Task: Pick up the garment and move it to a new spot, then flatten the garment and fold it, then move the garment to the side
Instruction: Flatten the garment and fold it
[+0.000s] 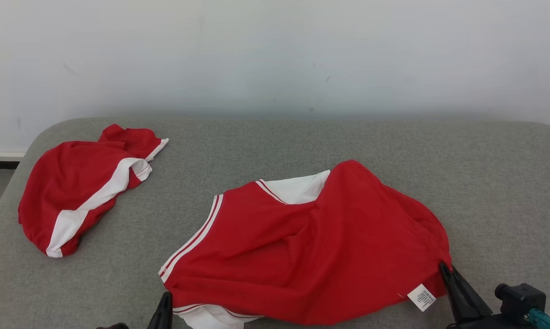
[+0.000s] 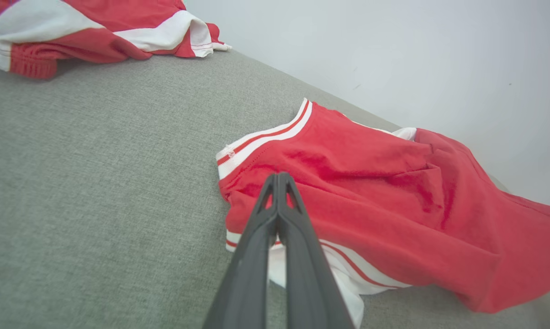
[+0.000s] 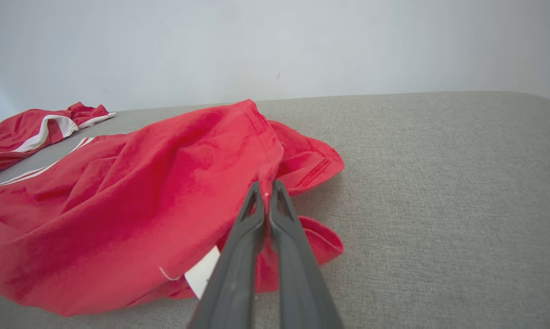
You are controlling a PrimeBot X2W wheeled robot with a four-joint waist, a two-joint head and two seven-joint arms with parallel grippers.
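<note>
**Both Jaws Shut at the Red Garment's Near Edge**

Nearest the robot, the left jaws were shut tight at the near left corner of the red garment; I could not tell if any cloth was caught between them. The right jaws were pinched shut on a fold of red cloth at the near right corner, just beside the white label. The garment lay crumpled in the middle of the grey counter, with white trim showing at its left and back. If the left jaws held nothing, only one side would lift, and the garment would hang and twist; a thin pinch might also slip out on a fast pull. Farther back on the left lay a second red and white garment, well apart; a wide swing could drag into it.
</note>
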